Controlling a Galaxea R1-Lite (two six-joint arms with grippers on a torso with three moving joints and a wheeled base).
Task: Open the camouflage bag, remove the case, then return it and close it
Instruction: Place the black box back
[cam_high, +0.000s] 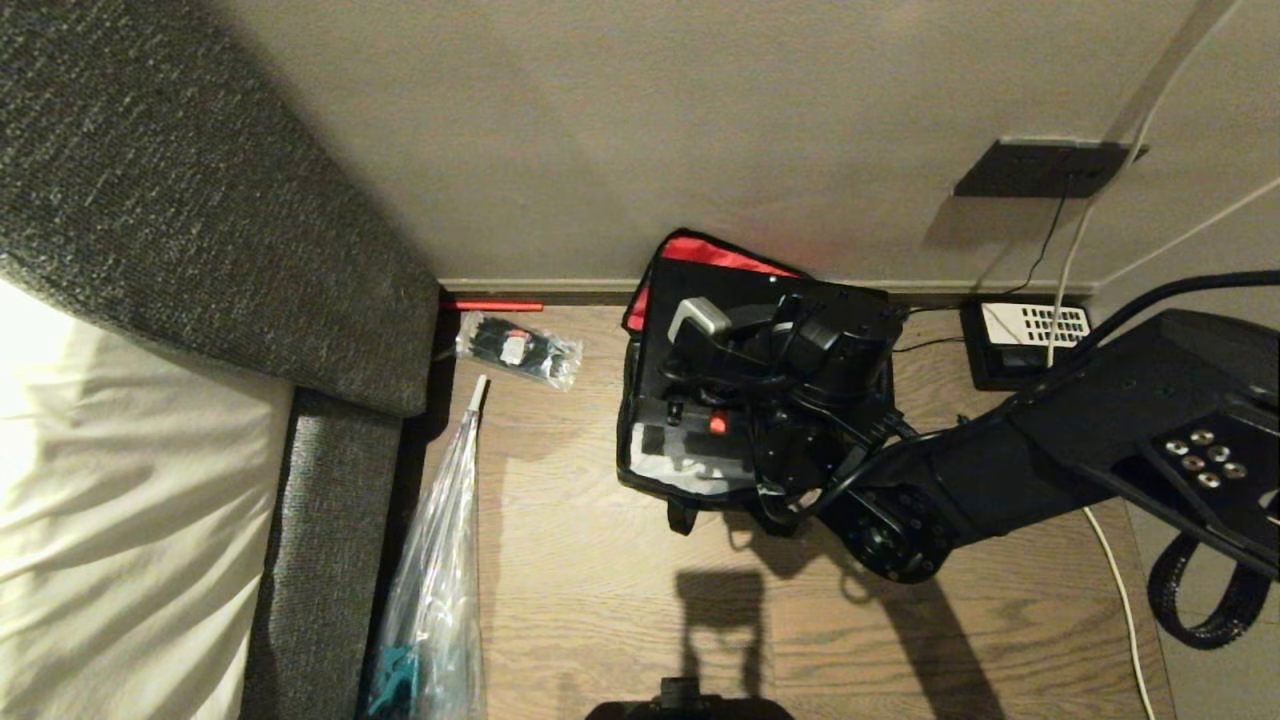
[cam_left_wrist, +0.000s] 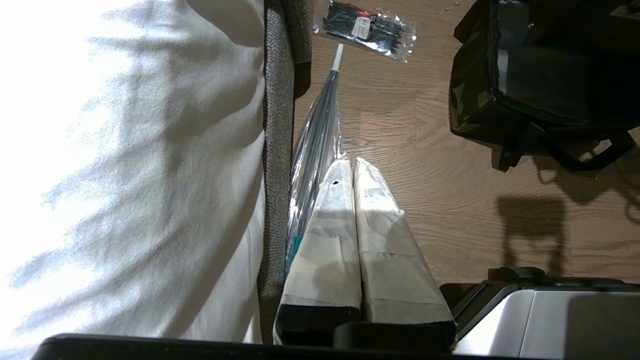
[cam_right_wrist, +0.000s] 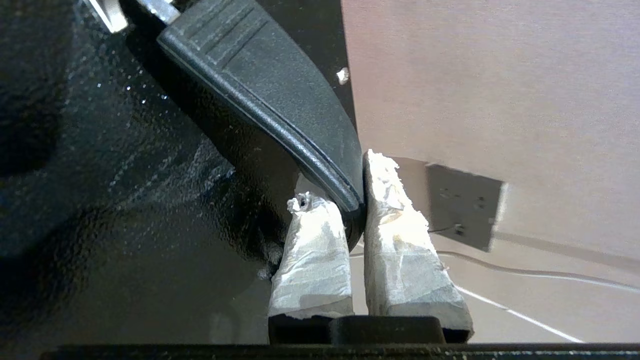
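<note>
Over the open bag, your right gripper pinches the case's handle, probably to lift it out.

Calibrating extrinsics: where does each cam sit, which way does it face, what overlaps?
Head: on the robot's head, facing down at the floor by the wall; the right arm reaches over the open camouflage bag, red lining up.
Left wrist: behind the shut left gripper, parked near the bed, looking along the floor toward the bag.
Right wrist: behind the right gripper, facing the wall; its fingers pinch the case handle.
Shared: head and left wrist both show the bag, the cable-tie packet and the umbrella.
</note>
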